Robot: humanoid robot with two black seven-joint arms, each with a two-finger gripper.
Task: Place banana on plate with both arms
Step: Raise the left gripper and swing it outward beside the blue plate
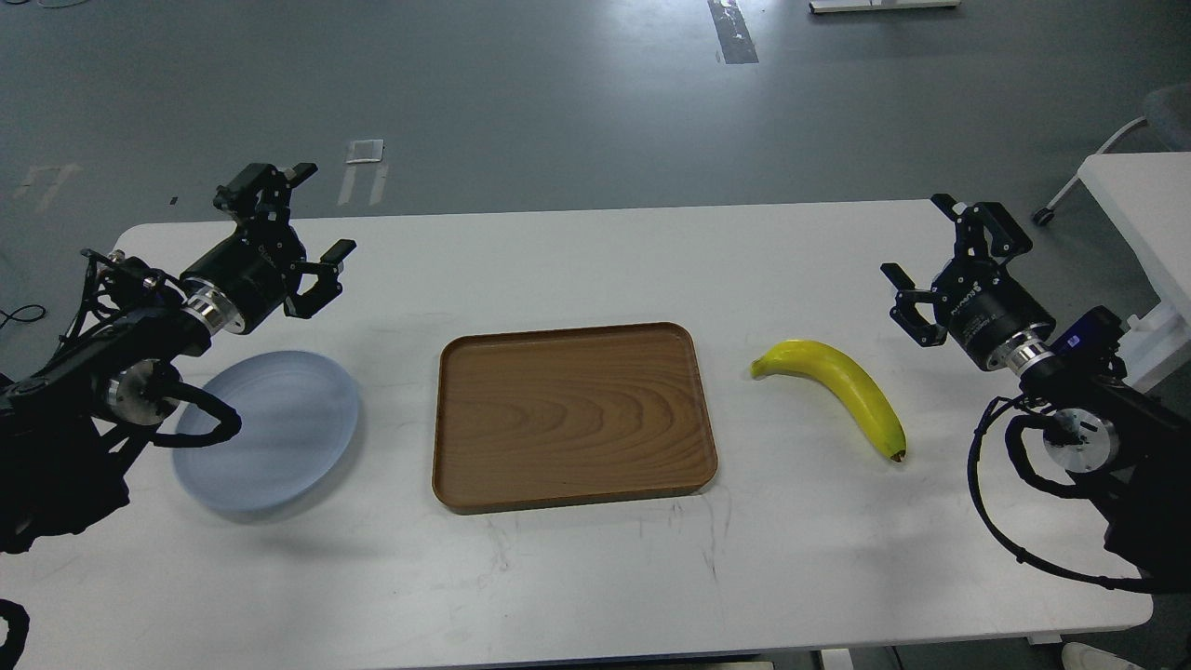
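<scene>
Since neither arm holds anything, the task stands at its start, before any reach.
Left gripper (pixel 312 223): fingers spread apart, empty, raised over the far left of the desk (pixel 595 577), just beyond the plate's far rim.
Right gripper (pixel 926 256): fingers likewise spread, empty, raised at the far right, a little right of and beyond the banana.
Banana (pixel 842 391): lies flat on the desk, right of the wooden tray (pixel 572 419), greenish stem pointing left toward the tray, dark tip nearer and to the right; clear of both tray and gripper.
Plate (pixel 279 433): on the left, partly hidden by the left arm's wrist and cable loop; apart from the tray's left edge.
Step in hand: judged as approach to the banana, the right gripper being the closer one.
Next move calls for: lowering across the banana's middle, fingers straddling its width, then a carry leftward, likely with a handover, since the plate sits on the opposite side.
Edges: the tray's raised rim lies across the direct path, so the carry needs height.
Open room: bare desk all around the banana and in front of the tray.
</scene>
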